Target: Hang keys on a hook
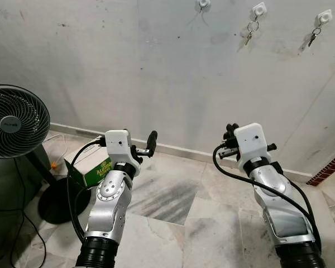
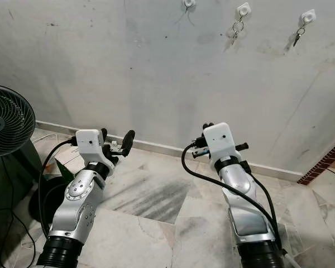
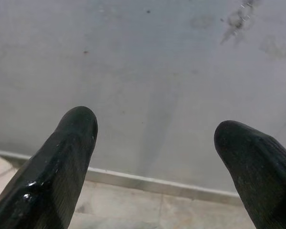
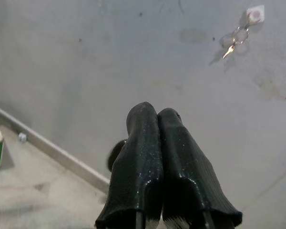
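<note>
Three white hooks sit high on the grey wall. The left hook (image 1: 204, 3) has nothing on it. A bunch of keys (image 1: 251, 30) hangs from the middle hook (image 1: 259, 9), and another key (image 1: 313, 37) hangs from the right hook (image 1: 324, 17). My left gripper (image 1: 144, 146) is raised in front of me, open, and nothing lies between its fingers (image 3: 69, 157). My right gripper (image 1: 232, 129) is also raised and points at the wall, its fingers (image 4: 143, 143) shut tight against each other. The right wrist view shows hanging keys (image 4: 234, 40) well above its fingertips.
A black standing fan (image 1: 14, 120) is at my left, its round base on the floor. A green box (image 1: 97, 170) lies beside it near the skirting. Cables trail over the marble floor. A brick edge (image 1: 330, 166) shows at the far right.
</note>
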Controlling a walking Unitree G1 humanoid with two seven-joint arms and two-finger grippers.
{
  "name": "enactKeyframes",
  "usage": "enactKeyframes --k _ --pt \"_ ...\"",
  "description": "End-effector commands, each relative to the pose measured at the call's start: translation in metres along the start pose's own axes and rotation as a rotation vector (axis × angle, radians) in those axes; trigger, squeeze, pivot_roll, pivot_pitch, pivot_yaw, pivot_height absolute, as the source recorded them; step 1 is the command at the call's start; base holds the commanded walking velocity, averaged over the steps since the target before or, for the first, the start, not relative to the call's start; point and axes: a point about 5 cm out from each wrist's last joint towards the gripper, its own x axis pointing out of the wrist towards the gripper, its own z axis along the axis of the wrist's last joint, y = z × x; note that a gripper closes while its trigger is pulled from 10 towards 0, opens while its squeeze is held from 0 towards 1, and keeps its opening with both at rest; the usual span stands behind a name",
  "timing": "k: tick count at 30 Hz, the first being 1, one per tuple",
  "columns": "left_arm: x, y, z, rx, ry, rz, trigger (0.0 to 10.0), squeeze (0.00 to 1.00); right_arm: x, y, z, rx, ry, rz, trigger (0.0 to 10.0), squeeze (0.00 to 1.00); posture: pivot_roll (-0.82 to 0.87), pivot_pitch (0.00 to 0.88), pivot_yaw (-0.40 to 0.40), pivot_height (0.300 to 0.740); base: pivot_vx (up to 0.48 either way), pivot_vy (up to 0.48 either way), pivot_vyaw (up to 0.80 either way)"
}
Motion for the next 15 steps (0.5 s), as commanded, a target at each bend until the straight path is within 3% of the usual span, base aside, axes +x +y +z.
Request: enactKeyframes --k 1,2,4,5,6,9,13,15 --pt "0.004 0.000 0.005 0.026 -0.017 -0.020 10.0 0.00 0.002 -0.001 0.000 0.001 -0.009 -0.007 10.0 0.00 -0.10 0.000 -0.013 0.740 0.000 0.000 0.00" --pt "0.010 0.012 0.010 -0.020 -0.038 0.077 10.0 0.00 0.001 0.003 -0.005 -0.008 0.002 -0.007 10.0 0.00 -0.08 0.000 -0.008 0.740 0.000 0.000 0.00" --pt "0.013 0.020 0.018 -0.092 -0.071 0.184 10.0 0.00 -0.001 0.005 -0.012 0.004 0.030 -0.010 10.0 0.00 -0.05 0.000 -0.007 0.740 0.000 0.000 0.00" --pt "0.012 0.015 0.026 -0.017 -0.076 0.195 10.0 0.00 -0.003 0.006 -0.019 0.028 0.068 -0.027 10.0 0.00 -0.03 0.000 -0.003 0.740 0.000 0.000 0.00" --pt "0.010 0.006 0.035 0.075 -0.089 0.135 10.0 0.00 -0.003 0.007 -0.022 0.050 0.082 -0.039 10.0 0.00 -0.02 0.000 0.009 0.740 0.000 0.000 0.00" --pt "0.001 -0.003 0.040 0.139 -0.045 0.132 10.0 0.00 0.000 0.013 -0.023 0.000 0.070 -0.013 10.0 0.00 -0.02 0.000 0.071 0.740 0.000 0.000 0.00" --pt "-0.006 -0.008 0.038 0.120 -0.034 0.124 10.0 0.00 0.001 0.012 -0.026 0.008 0.076 -0.028 10.0 0.00 -0.01 0.000 0.083 0.740 0.000 0.000 0.00" --pt "-0.007 -0.013 0.033 0.171 -0.034 0.069 10.0 0.00 -0.001 0.006 -0.029 0.015 0.087 -0.060 10.0 0.00 0.00 0.000 0.081 0.740 0.000 0.000 0.00"
